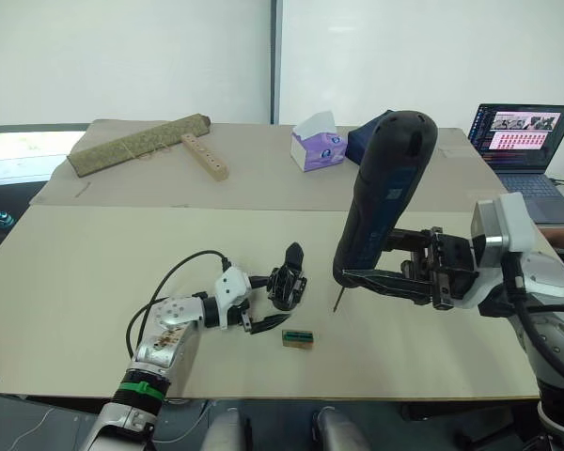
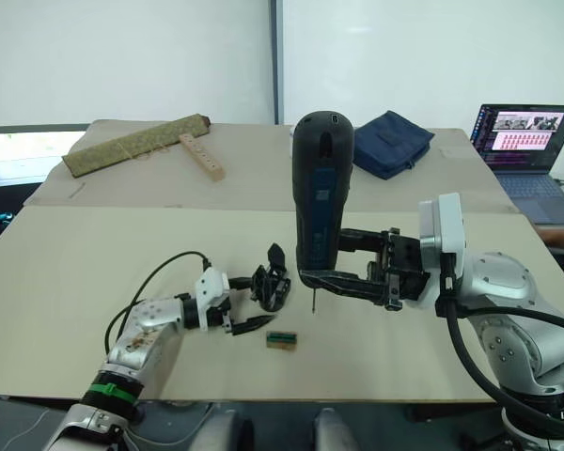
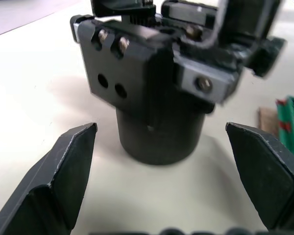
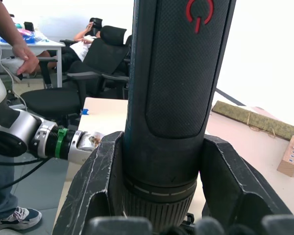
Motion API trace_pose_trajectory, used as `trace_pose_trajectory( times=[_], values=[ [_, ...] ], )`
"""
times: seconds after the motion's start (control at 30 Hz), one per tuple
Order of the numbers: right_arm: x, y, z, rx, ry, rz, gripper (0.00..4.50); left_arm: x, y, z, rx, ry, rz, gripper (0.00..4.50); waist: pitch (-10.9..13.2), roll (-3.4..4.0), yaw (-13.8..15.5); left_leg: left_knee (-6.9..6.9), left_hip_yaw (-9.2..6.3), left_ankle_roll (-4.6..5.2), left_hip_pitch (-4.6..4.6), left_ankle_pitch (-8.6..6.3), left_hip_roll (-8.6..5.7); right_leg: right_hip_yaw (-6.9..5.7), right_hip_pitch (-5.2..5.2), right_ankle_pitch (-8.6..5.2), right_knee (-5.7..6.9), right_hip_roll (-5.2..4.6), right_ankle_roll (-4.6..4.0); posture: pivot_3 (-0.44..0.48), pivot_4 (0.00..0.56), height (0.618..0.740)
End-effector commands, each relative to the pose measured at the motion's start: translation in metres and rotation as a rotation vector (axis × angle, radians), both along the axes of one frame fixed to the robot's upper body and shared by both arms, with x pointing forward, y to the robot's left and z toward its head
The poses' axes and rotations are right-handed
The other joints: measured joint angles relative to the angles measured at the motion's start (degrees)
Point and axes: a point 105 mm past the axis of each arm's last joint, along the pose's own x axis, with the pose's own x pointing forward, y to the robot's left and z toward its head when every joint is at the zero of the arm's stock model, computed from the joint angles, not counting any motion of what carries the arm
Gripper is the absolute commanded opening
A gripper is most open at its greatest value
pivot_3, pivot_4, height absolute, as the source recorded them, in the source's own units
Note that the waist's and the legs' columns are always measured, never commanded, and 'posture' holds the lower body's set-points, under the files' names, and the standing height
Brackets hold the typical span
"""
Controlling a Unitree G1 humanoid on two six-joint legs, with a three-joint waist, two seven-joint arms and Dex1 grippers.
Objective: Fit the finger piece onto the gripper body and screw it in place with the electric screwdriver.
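The right pincer [image 1: 399,277] pinches the electric screwdriver [image 1: 383,193] upright at centre right. The left pincer [image 1: 254,303], spread, flanks the gripper body [image 1: 288,280] at lower centre of the bench [image 1: 94,272]. With the body unheld, the bit may push it over.
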Motion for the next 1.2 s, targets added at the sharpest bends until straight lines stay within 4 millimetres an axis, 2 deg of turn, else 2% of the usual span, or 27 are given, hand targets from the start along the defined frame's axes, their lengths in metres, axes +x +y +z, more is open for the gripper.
trace_pose_trajectory(
  times=[0.03, 0.27, 0.43, 0.53, 0.63, 0.8, 1.07, 1.2],
  values=[
    [-0.004, 0.000, 0.013, 0.020, -0.048, 0.017, 1.82, 0.001, -0.012, 0.003, 0.000, -0.004, 0.000, 4.44, 0.0, 0.00, 0.0, 0.00, 0.00, 0.00, 0.01, 0.00, 0.00, 0.00, 0.00, 0.00, 0.01, 0.01, 0.00, 0.000, 0.150, 0.740],
    [-0.004, 0.002, 0.016, 0.022, -0.057, 0.020, 1.82, 0.004, -0.006, -0.008, 0.030, 0.029, 0.046, 4.44, 0.0, 0.00, 0.0, 0.00, -0.01, 0.00, 0.02, 0.00, 0.00, 0.00, 0.02, 0.00, 0.01, 0.00, 0.00, 0.000, 0.150, 0.740],
    [-0.004, 0.004, 0.021, 0.035, -0.068, 0.030, 1.82, 0.005, -0.011, -0.011, 0.038, 0.029, 0.021, 4.44, 0.0, 0.01, 0.1, 0.00, -0.01, 0.00, 0.06, 0.00, 0.00, -0.01, 0.04, 0.00, 0.02, 0.01, -0.01, 0.000, 0.150, 0.740],
    [-0.004, 0.006, 0.025, 0.044, -0.068, 0.038, 1.82, 0.007, -0.014, -0.012, 0.044, 0.027, 0.018, 3.69, 0.0, 0.02, 0.3, 0.01, 0.00, 0.00, 0.07, 0.00, -0.02, -0.01, 0.07, 0.00, 0.01, -0.01, -0.01, 0.000, 0.150, 0.740],
    [-0.006, 0.009, 0.029, 0.048, -0.068, 0.060, 1.82, 0.008, -0.013, -0.013, 0.049, 0.026, 0.017, 2.32, 0.0, 0.02, 0.4, 0.02, 0.00, 0.00, 0.06, 0.00, -0.02, 0.00, 0.06, 0.00, 0.01, -0.02, -0.01, 0.000, 0.150, 0.740],
    [-0.011, 0.018, 0.047, 0.076, -0.053, 0.122, 1.82, 0.007, -0.008, -0.016, 0.065, 0.024, 0.019, 2.32, 0.0, 0.05, 0.4, 0.01, 0.00, 0.00, 0.08, 0.00, 0.00, 0.00, 0.07, 0.01, 0.02, -0.01, -0.02, 0.000, 0.150, 0.740],
    [-0.007, 0.038, 0.076, 0.138, -0.016, 0.195, 1.82, 0.007, -0.009, -0.016, 0.064, 0.024, 0.010, 2.32, -0.1, 0.10, 0.3, 0.01, -0.02, 0.00, 0.07, 0.00, 0.01, 0.00, 0.05, 0.02, 0.02, -0.02, -0.03, 0.000, 0.150, 0.740],
    [0.002, 0.053, 0.079, 0.144, -0.019, 0.194, 1.82, 0.006, -0.010, -0.017, 0.064, 0.032, 0.007, 2.32, -0.1, 0.12, 0.3, 0.01, -0.02, 0.00, 0.06, 0.00, 0.02, -0.02, 0.03, 0.02, 0.03, -0.01, -0.04, 0.000, 0.150, 0.740]
  ],
)
